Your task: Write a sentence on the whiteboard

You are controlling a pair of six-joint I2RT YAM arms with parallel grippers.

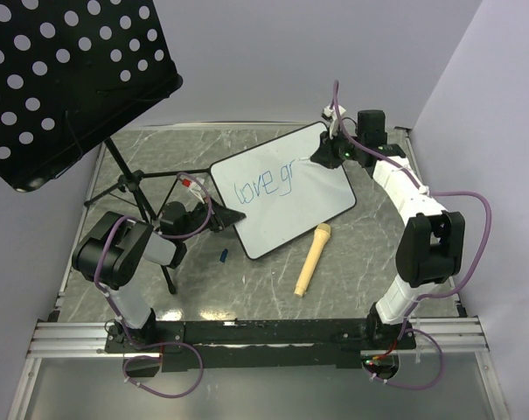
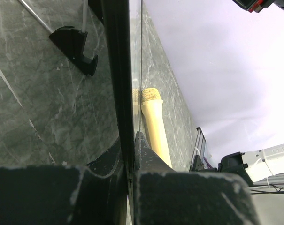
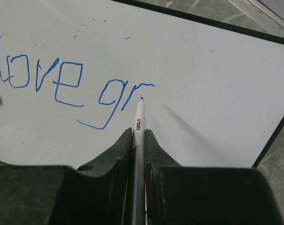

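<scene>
Blue strokes of the sentence (image 3: pixel 69 86) read "love gr" across the left half of the whiteboard (image 3: pixel 203 70), slanting slightly down toward the centre of the right wrist view. In the top view you see the board lying tilted in the middle of the frame, on the grey marbled table (image 1: pixel 369 254).

Your right gripper (image 3: pixel 138 133) is clamped on a white marker (image 3: pixel 138 119), the fingers pressed together around its barrel. The dark tip points up the frame and sits just under the tail of the "r". That arm rises from its base at the lower right of the top view, bends at a black elbow on the right, and reaches up and left to the board's upper right corner.

Your left gripper (image 2: pixel 131 138) is closed on the whiteboard's black rim, one finger on each face. Its arm is folded low at the left, the wrist turned right to the board's lower left edge.

Just below the board lies a beige microphone (image 1: pixel 312 260), and a small blue cap (image 1: pixel 222 255) sits near the left wrist. A black perforated panel (image 1: pixel 63 79) on a stand fills the upper left.
</scene>
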